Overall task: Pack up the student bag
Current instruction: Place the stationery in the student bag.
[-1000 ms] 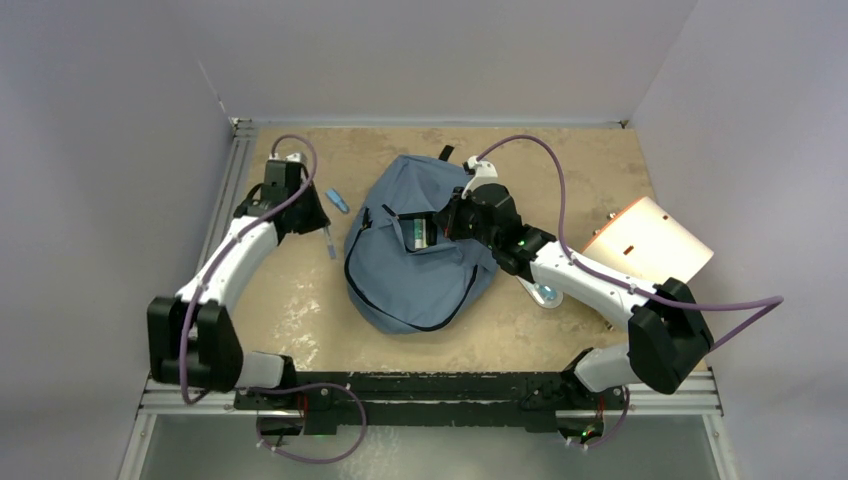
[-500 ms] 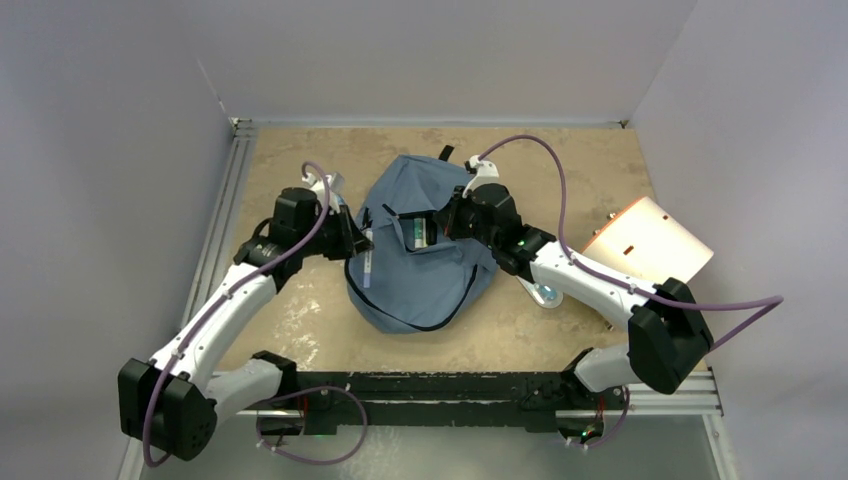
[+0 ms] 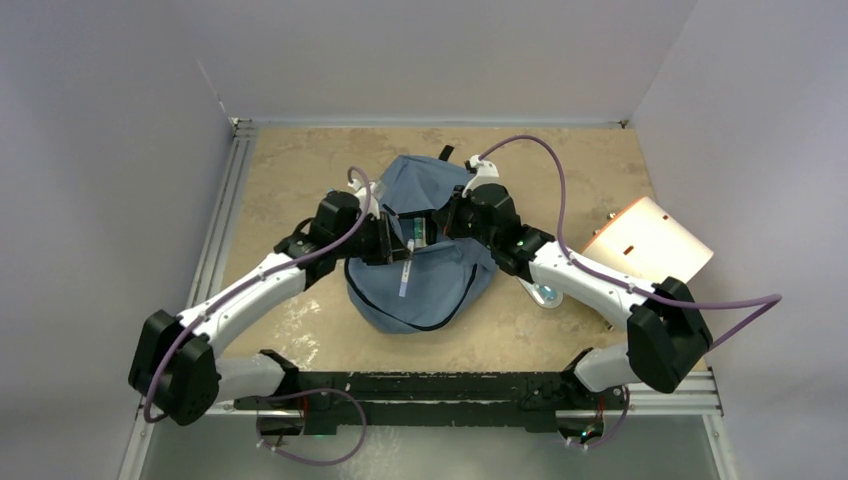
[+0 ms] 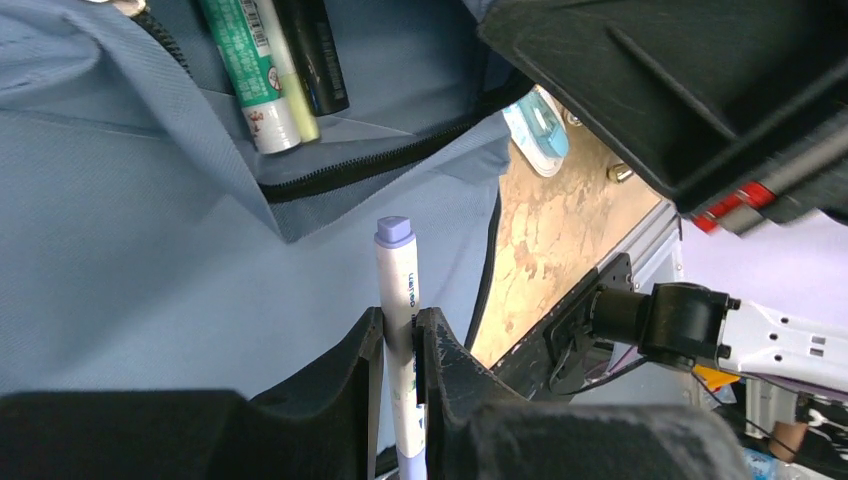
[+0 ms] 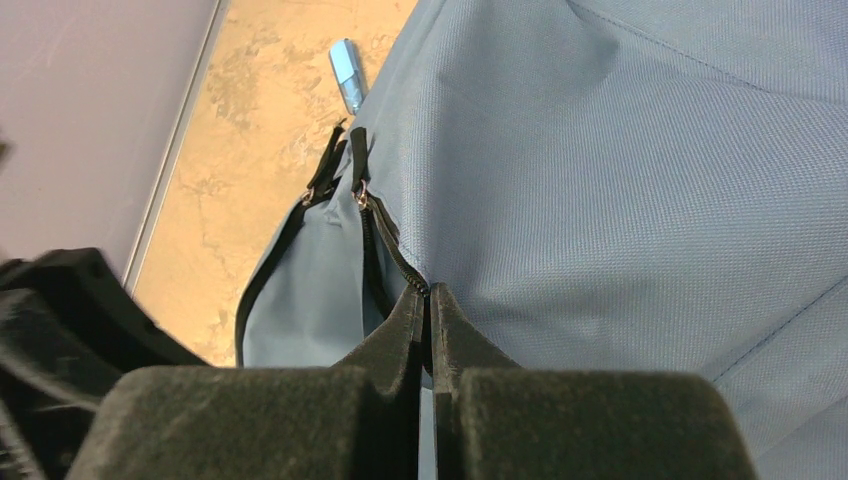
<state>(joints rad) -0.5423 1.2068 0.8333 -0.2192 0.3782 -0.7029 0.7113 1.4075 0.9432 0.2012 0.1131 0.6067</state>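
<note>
The student bag point(image 3: 430, 290), slate blue with black zippers, lies mid-table with its front pocket open. In that pocket I see a green tube point(image 4: 240, 60), a pale yellow marker point(image 4: 287, 75) and a black stick point(image 4: 315, 50). My left gripper point(image 3: 395, 246) point(image 4: 400, 320) is shut on a white pen point(image 4: 397, 275) with a lavender cap, held just in front of the pocket opening over the bag's fabric point(image 4: 130, 260). My right gripper point(image 3: 446, 222) point(image 5: 428, 300) is shut on the zipper edge of the bag point(image 5: 620, 180), holding the pocket open.
A beige folder point(image 3: 650, 240) lies at the right. A small white-and-teal item point(image 3: 547, 294) point(image 4: 537, 125) sits on the table under the right arm. A small blue object point(image 5: 347, 72) lies on the table left of the bag. Metal rails border the table.
My left arm has swung right from the table's left side, carrying the pen over the bag to the pocket opening. The right arm and the bag have stayed put.
</note>
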